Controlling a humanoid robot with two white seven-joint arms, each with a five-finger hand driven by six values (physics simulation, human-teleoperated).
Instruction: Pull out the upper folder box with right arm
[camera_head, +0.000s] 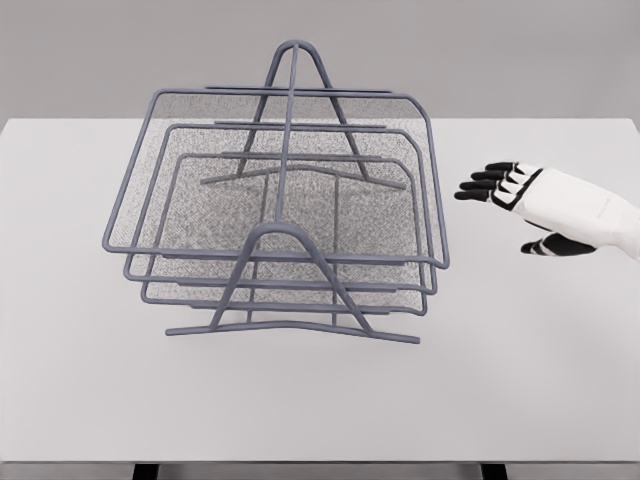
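Pale grey table (90, 400) under even, soft light, plain grey wall (100, 50) behind, dark table legs (145, 470) below.

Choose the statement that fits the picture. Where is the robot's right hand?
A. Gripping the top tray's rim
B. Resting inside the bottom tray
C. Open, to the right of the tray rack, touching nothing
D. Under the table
C: the right hand hovers open beside the tray rack, clear of it.

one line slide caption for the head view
Right hand, fingers spread, hovers right of a three-tier wire mesh tray rack on a grey table, top tray untouched.
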